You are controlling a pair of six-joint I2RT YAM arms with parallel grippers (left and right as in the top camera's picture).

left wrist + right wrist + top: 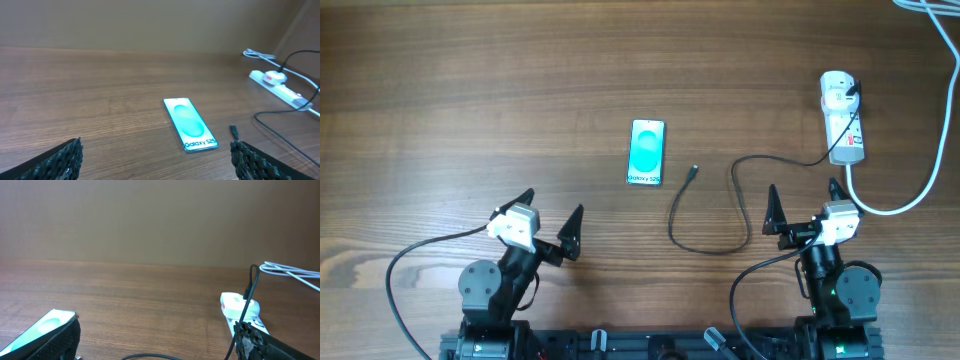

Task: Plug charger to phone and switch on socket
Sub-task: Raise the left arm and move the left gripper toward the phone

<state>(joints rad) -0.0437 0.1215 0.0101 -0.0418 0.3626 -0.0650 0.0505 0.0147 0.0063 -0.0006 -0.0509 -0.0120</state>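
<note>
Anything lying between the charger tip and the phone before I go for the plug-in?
Nothing visible. The charger tip lies beside the phone, apart from it, with only bare table between them.

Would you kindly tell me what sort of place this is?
Likely a robotics lab test bench: a plain wooden table, a left arm and a right arm at its near edge, and staged items, a phone and a power strip.

Brown wood-grain table [470, 90], plain tan wall [150, 215]
</note>
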